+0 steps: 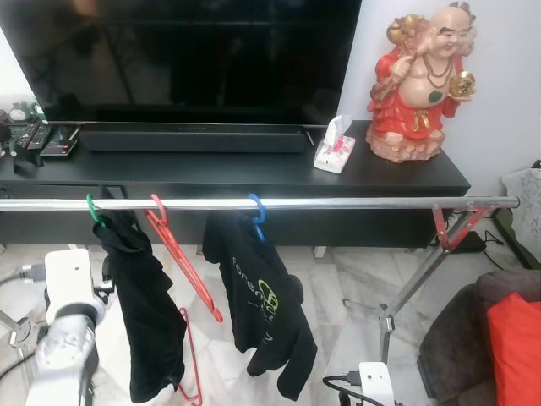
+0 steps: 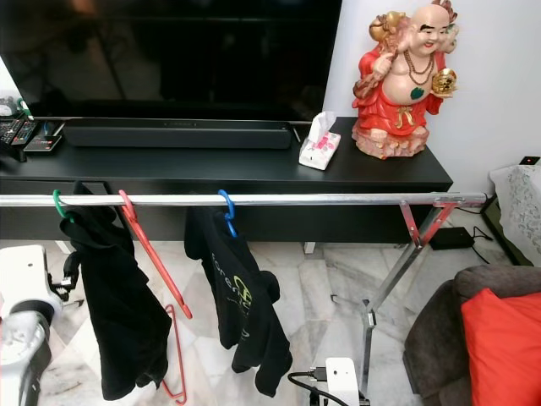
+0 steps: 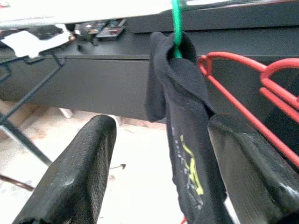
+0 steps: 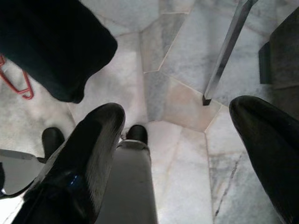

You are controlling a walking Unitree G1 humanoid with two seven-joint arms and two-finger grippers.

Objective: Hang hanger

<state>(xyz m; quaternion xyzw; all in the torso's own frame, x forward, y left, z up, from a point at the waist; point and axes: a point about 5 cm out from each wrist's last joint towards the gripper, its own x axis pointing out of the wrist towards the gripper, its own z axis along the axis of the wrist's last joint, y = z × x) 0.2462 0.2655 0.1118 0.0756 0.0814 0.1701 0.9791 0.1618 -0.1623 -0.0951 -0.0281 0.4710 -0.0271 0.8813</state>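
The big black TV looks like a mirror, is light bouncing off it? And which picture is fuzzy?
Left eye view: the big black glossy TV screen shows only faint dim reflections, no strong glare. Left wrist view: blown-out white along the top, and the near black fingers are soft.

The red hanger ends above the bottom edge; the television is cut off at the top.

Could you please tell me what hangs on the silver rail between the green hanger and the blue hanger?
On the silver rail, an empty red plastic hanger hangs tilted between the green hanger and blue hanger, seen in both eye views.
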